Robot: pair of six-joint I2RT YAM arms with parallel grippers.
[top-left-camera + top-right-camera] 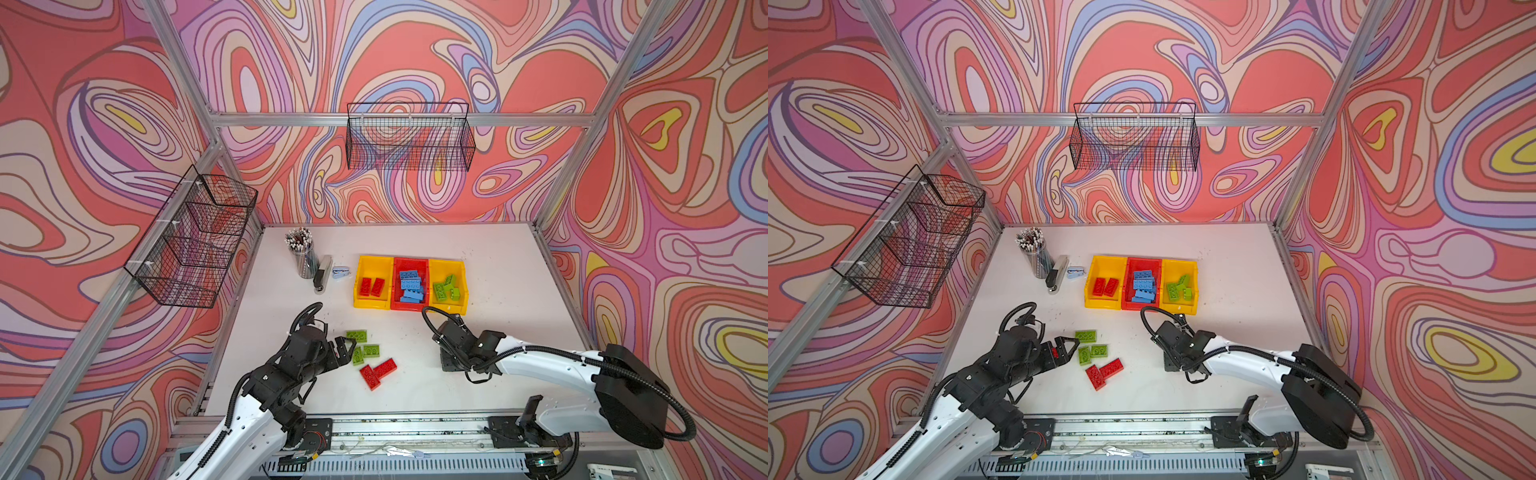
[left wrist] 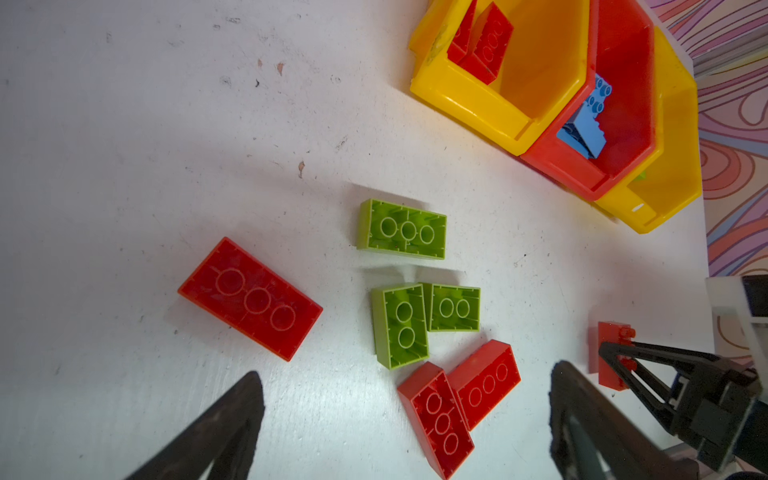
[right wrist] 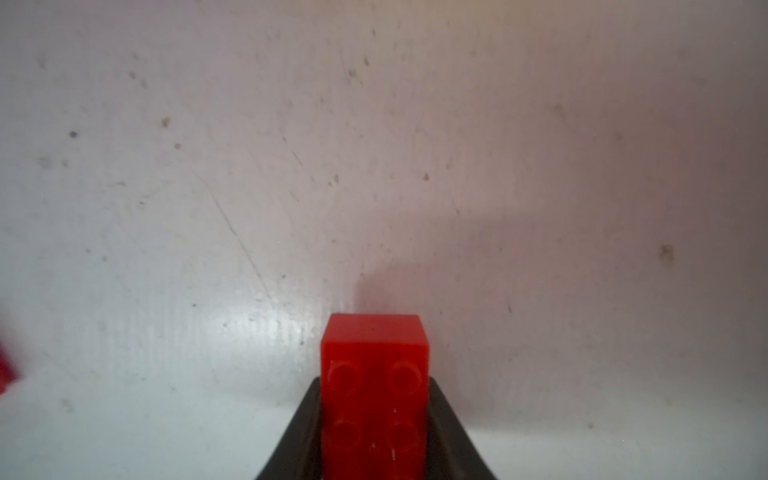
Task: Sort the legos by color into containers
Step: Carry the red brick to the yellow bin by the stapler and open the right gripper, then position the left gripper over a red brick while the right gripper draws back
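Observation:
Three green legos (image 1: 356, 336) (image 1: 371, 351) (image 1: 357, 356) and two red legos (image 1: 384, 368) (image 1: 370, 377) lie upside down on the white table. My left gripper (image 1: 347, 351) (image 2: 405, 376) hovers open just left of them. In the left wrist view another red lego (image 2: 249, 297) lies apart from the cluster. My right gripper (image 1: 449, 362) (image 3: 374, 382) points down at the table, shut on a red lego (image 3: 374, 374) (image 2: 611, 353), studs facing its camera. The containers stand behind: a yellow one (image 1: 376, 258) with two red legos, a red one (image 1: 410, 260) with blue legos, a yellow one (image 1: 446, 262) with green legos.
A clear cup of pens (image 1: 303, 253), a stapler (image 1: 323, 272) and a small blue item (image 1: 340, 272) stand left of the containers. Black wire baskets hang on the left wall (image 1: 191, 241) and back wall (image 1: 409, 137). An aluminium frame borders the table.

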